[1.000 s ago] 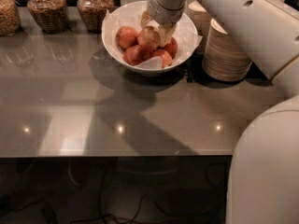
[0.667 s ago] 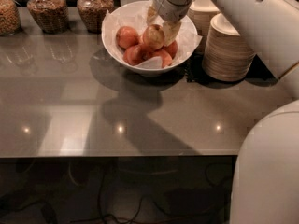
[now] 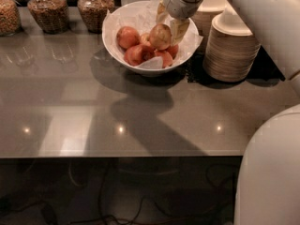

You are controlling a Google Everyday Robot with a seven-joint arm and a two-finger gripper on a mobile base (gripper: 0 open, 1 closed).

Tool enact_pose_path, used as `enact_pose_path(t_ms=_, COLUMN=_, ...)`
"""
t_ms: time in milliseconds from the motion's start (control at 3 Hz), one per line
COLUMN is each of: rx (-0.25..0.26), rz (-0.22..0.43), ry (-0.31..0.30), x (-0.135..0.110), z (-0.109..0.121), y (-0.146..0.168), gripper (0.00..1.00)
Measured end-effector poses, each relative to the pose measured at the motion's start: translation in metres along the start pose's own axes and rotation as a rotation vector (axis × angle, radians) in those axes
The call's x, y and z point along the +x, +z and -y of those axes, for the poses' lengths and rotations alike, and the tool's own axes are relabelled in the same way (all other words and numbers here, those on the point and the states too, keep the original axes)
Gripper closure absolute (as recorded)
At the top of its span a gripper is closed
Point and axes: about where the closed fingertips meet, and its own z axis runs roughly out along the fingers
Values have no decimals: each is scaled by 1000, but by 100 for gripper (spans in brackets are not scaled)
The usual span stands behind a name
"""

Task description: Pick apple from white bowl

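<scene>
Claw (image 3: 170, 26) was clamped on the apple (image 3: 160, 36), held just above the other fruit (image 3: 136, 54) in the white bowl (image 3: 136, 69); a straight, steady lift would probably clear the paper lining (image 3: 140, 14) without slipping

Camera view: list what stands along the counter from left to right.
First jar → second jar → third jar → white bowl, with the gripper gripping the apple over its right half → stacked beige bowls.
</scene>
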Motion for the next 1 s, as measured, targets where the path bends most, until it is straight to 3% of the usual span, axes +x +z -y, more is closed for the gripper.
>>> enact_pose_path(t_ms=333, rx=-5, rz=7, ry=45, x=5, z=-6, y=2, gripper=100)
enact_pose_path(t_ms=667, rx=37, rz=43, ry=95, x=8, z=-8, y=-1, gripper=100)
enact_pose_path(t_ms=1000, rx=111, rz=98, ry=134, x=5, z=-5, y=-15, gripper=100)
